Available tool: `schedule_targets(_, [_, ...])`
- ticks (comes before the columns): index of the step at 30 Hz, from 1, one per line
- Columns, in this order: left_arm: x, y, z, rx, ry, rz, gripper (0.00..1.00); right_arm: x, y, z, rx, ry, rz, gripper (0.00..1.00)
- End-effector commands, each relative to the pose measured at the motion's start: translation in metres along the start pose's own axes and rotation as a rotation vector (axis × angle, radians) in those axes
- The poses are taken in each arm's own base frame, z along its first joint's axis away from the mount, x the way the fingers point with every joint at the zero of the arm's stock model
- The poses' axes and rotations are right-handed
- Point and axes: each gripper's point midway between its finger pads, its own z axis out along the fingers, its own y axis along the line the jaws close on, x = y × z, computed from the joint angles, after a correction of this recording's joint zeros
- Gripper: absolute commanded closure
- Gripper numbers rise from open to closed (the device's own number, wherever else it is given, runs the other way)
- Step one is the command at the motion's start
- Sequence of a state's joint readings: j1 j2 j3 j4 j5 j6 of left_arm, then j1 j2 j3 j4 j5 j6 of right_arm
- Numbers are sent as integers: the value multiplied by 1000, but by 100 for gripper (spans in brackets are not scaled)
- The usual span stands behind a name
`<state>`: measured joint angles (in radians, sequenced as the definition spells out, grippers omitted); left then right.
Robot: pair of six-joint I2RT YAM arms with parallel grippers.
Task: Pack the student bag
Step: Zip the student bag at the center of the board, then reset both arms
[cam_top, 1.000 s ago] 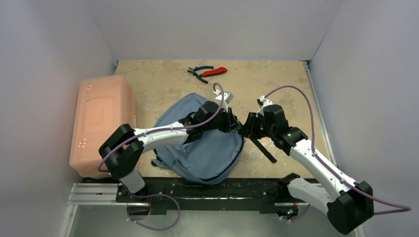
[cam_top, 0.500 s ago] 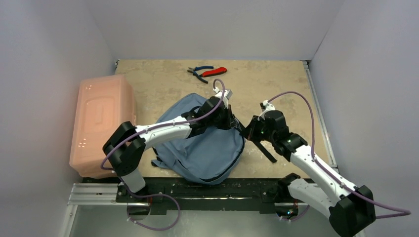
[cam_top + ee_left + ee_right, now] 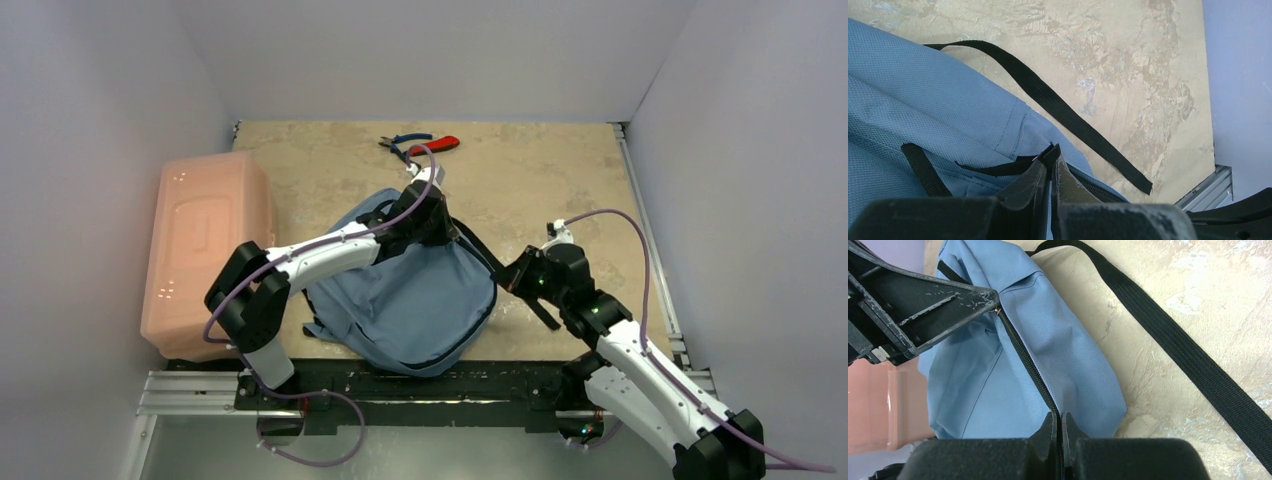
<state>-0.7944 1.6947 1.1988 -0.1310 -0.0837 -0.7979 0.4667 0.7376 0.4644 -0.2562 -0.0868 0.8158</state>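
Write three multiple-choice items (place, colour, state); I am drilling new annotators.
1. The red- and blue-handled hand tools lie: A by the arm bases; B at the table's far edge, beyond the soft grey-blue fabric backpack; C at the right wall.
2. The rigid translucent plastic box is: A pink; B green; C black.
3. The right gripper is: A wide open; B shut on the backpack's zip; C holding a tool.
B, top view shows them past the backpack; A, its tint; B, fingers closed on the zip.
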Motion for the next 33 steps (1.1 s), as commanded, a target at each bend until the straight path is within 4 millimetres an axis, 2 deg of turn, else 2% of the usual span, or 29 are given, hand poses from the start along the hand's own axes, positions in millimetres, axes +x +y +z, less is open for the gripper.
schedule_targets(1, [-56, 43, -6, -177, -158, 27, 100, 5, -21, -3, 93, 7, -4, 100])
schedule_targets(3, [-58, 41, -7, -162, -140, 42, 100, 6, -11, -4, 41, 24, -28, 100])
schedule_targets(6, [-56, 26, -10, -78, -116, 73, 100, 0, 5, -6, -36, 7, -65, 100])
schedule_targets(8, [-57, 14, -15, -23, -107, 71, 96, -11, 10, -9, -36, -30, -93, 91])
schedule_targets(12, [-62, -16, -40, 117, -93, 84, 68, -31, 16, -17, 1, -64, -163, 65])
schedule_targets(14, [-68, -30, -60, 193, -118, 109, 41, -41, 20, -22, 7, -92, -191, 58])
schedule_targets(15, [-71, -34, -71, 218, -134, 122, 31, -47, 22, -24, 14, -109, -198, 54])
schedule_targets(18, [-83, -46, -111, 277, -199, 171, 15, -68, 31, -36, 41, -159, -240, 43])
schedule_targets(23, [-105, -52, -191, 324, -352, 320, 10, -112, 52, -66, 53, -312, -302, 21])
schedule_targets(26, [-120, -43, -244, 288, -479, 395, 8, -140, 68, -97, 55, -415, -356, 15])
schedule_targets(27, [-125, -40, -268, 282, -534, 418, 8, -149, 70, -108, 68, -452, -374, 14])
schedule_targets(29, [-131, -29, -300, 242, -615, 453, 7, -169, 76, -133, 83, -554, -382, 7])
schedule_targets(33, [-141, -4, -358, 157, -773, 480, 6, -200, 79, -179, 133, -729, -390, 1])
